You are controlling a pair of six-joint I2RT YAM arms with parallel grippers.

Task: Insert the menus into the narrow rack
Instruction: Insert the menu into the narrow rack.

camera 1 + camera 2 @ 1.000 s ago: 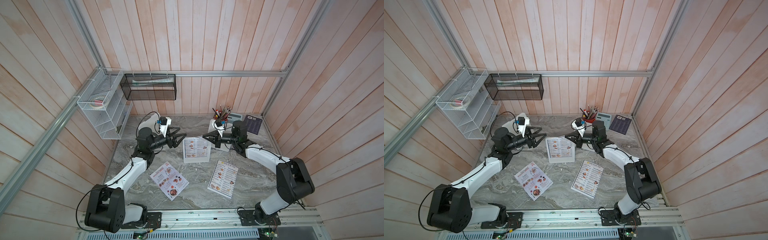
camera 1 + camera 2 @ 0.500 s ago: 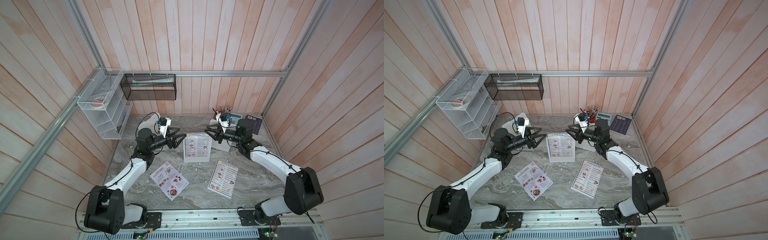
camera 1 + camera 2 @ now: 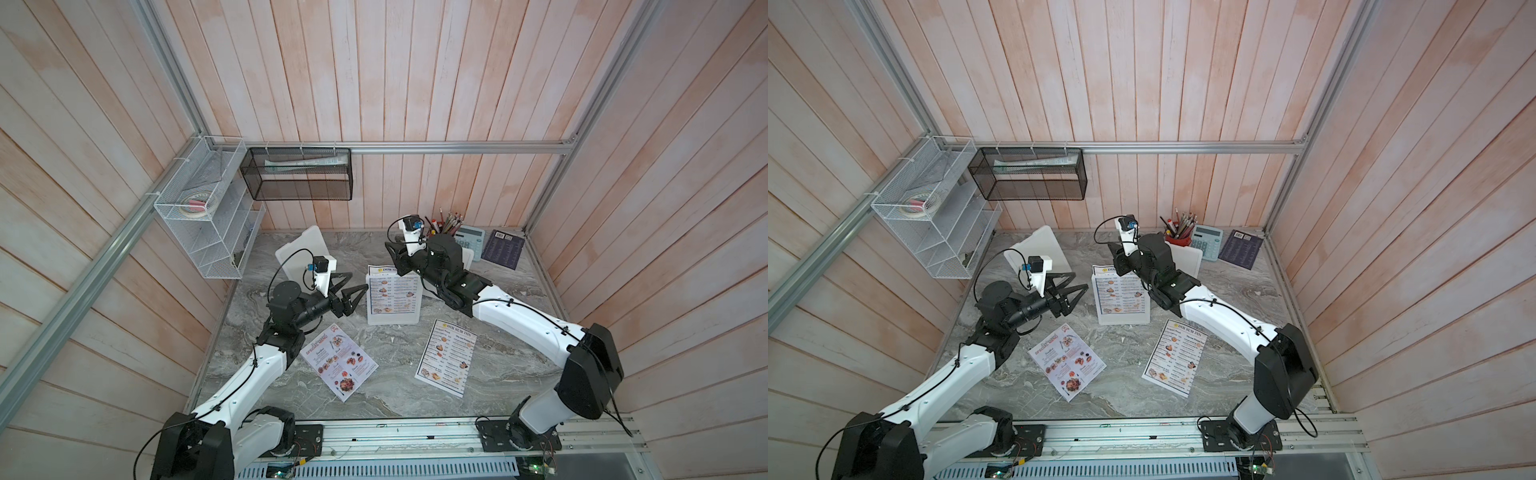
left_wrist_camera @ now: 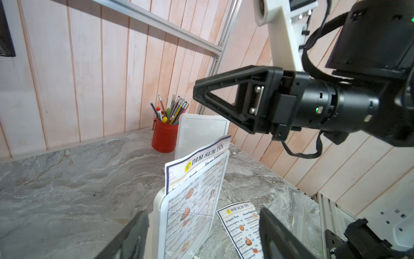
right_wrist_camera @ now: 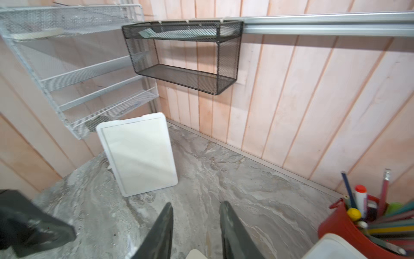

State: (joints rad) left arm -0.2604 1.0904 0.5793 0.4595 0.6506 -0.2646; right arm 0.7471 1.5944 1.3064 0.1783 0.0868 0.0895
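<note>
One white "DIM SUM INN" menu (image 3: pixel 392 293) (image 3: pixel 1121 293) (image 4: pixel 197 192) stands in the narrow rack (image 3: pixel 392 319) (image 3: pixel 1123 319) (image 4: pixel 156 203), a white upright stand with a clear front, its top strip sticking out. My right gripper (image 3: pixel 395 258) (image 3: pixel 1115 257) (image 4: pixel 196 94) (image 5: pixel 196 204) hovers just above that top edge, open and empty. My left gripper (image 3: pixel 358 281) (image 3: pixel 1080 280) (image 4: pixel 202 213) is open at the rack's left edge, its fingers just short of it. A second "DIM SUM INN" menu (image 3: pixel 446 357) (image 3: pixel 1177 357) (image 4: pixel 242 228) and the colourful Special Menu (image 3: pixel 338 361) (image 3: pixel 1067 361) lie flat on the table.
Two more white stands (image 4: pixel 201 132), both empty, are at the back left (image 3: pixel 301 249) (image 5: pixel 136 152) and behind my right arm (image 3: pixel 467 259). A red pencil cup (image 3: pixel 1179 240) (image 4: pixel 164 136), calculator (image 3: pixel 469 243) and purple booklet (image 3: pixel 505 249) sit back right. A black mesh basket (image 3: pixel 299 174) and a white wire shelf (image 3: pixel 203 216) hang on the walls.
My right gripper has opened, let go of the standing menu's top edge and lifted a little. The menu stays in the rack. The left arm has moved a little.
</note>
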